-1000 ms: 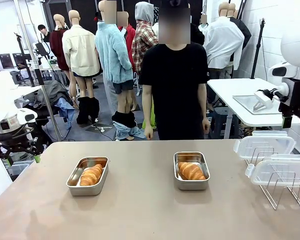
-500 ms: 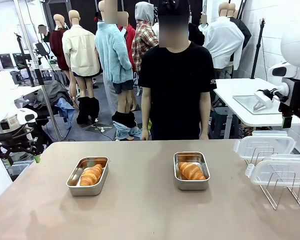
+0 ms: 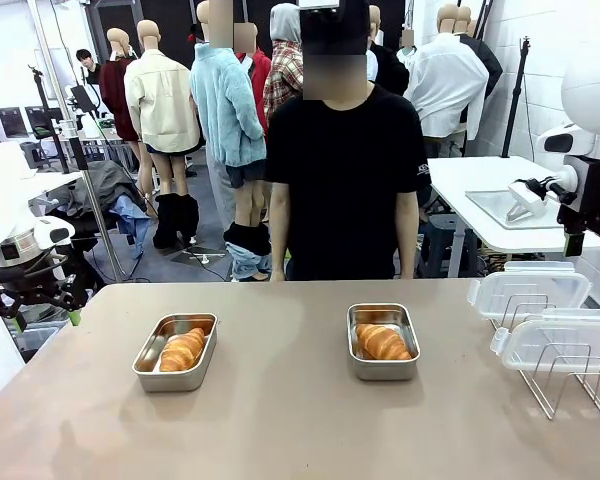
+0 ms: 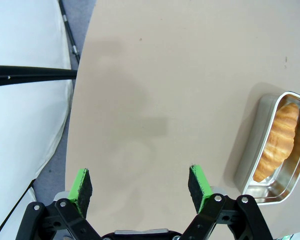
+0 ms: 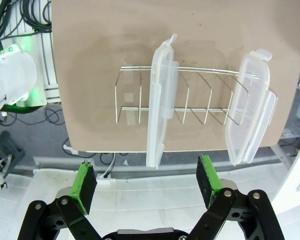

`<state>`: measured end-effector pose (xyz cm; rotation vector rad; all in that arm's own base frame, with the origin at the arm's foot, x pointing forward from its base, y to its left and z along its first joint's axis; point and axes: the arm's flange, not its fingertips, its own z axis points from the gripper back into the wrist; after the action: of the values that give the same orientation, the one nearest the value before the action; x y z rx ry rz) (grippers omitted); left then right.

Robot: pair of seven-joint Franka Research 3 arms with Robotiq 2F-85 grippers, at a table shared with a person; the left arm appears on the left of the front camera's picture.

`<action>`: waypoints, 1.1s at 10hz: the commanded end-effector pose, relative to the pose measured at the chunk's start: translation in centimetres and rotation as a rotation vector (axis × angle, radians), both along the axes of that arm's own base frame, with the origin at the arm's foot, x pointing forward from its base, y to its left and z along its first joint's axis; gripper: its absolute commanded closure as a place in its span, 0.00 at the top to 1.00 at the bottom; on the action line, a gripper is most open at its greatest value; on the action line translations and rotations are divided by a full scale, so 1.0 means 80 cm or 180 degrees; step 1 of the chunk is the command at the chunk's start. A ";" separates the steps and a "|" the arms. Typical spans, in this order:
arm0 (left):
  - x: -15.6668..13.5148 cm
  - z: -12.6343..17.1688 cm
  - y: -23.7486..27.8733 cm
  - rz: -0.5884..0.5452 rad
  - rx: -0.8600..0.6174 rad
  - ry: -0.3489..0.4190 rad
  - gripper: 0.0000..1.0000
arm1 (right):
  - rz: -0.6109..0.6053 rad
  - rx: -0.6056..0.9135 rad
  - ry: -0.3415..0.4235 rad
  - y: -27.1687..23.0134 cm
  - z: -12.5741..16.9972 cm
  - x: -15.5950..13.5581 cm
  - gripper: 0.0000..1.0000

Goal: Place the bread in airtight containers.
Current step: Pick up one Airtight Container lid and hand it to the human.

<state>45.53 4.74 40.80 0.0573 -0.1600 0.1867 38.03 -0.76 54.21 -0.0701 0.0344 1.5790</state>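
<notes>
Lying one each in the tins [image 3: 170, 381], the croissants [image 3: 183, 349] are already placed. The lids [image 5: 160, 100] stand in the rack [image 5: 190, 109] just ahead of the right gripper [image 5: 145, 172], with long edges crosswise to its wide-open, empty fingers. The left gripper [image 4: 140, 180], also spread and empty, is farther.

A wire rack [image 3: 564, 382] stands at the right end of the tan worktop [image 3: 280, 420]. A person [image 3: 345, 170] in black stands at its far edge.
</notes>
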 end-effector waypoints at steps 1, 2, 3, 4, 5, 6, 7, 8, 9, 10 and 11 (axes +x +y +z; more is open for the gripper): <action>-0.002 0.001 0.002 0.0000 -0.0007 -0.0005 1.00 | 0.0006 -0.0003 0.0030 0.000 0.002 -0.001 1.00; -0.002 0.001 0.002 0.0000 -0.0007 -0.0005 1.00 | 0.0006 -0.0003 0.0030 0.000 0.002 -0.001 1.00; -0.002 0.001 0.002 0.0000 -0.0007 -0.0005 1.00 | 0.0006 -0.0003 0.0030 0.000 0.002 -0.001 1.00; -0.002 0.001 0.002 0.0000 -0.0007 -0.0005 1.00 | 0.0006 -0.0003 0.0030 0.000 0.002 -0.001 1.00; -0.002 0.001 0.002 0.0000 -0.0007 -0.0005 1.00 | 0.0006 -0.0003 0.0030 0.000 0.002 -0.001 1.00; -0.002 0.001 0.002 0.0000 -0.0007 -0.0005 1.00 | 0.0006 -0.0003 0.0030 0.000 0.002 -0.001 1.00; -0.002 0.001 0.002 0.0000 -0.0007 -0.0005 1.00 | 0.0006 -0.0003 0.0030 0.000 0.002 -0.001 1.00; -0.002 0.001 0.002 0.0000 -0.0007 -0.0005 1.00 | 0.0006 -0.0003 0.0030 0.000 0.002 -0.001 1.00; -0.002 0.001 0.002 0.0000 -0.0007 -0.0005 1.00 | 0.0006 -0.0003 0.0030 0.000 0.002 -0.001 1.00; -0.002 0.001 0.002 0.0000 -0.0007 -0.0005 1.00 | 0.0006 -0.0003 0.0030 0.000 0.002 -0.001 1.00; -0.002 0.001 0.002 0.0000 -0.0007 -0.0005 1.00 | 0.0006 -0.0003 0.0030 0.000 0.002 -0.001 1.00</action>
<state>45.53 4.74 40.80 0.0573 -0.1600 0.1867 38.03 -0.76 54.20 -0.0701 0.0344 1.5790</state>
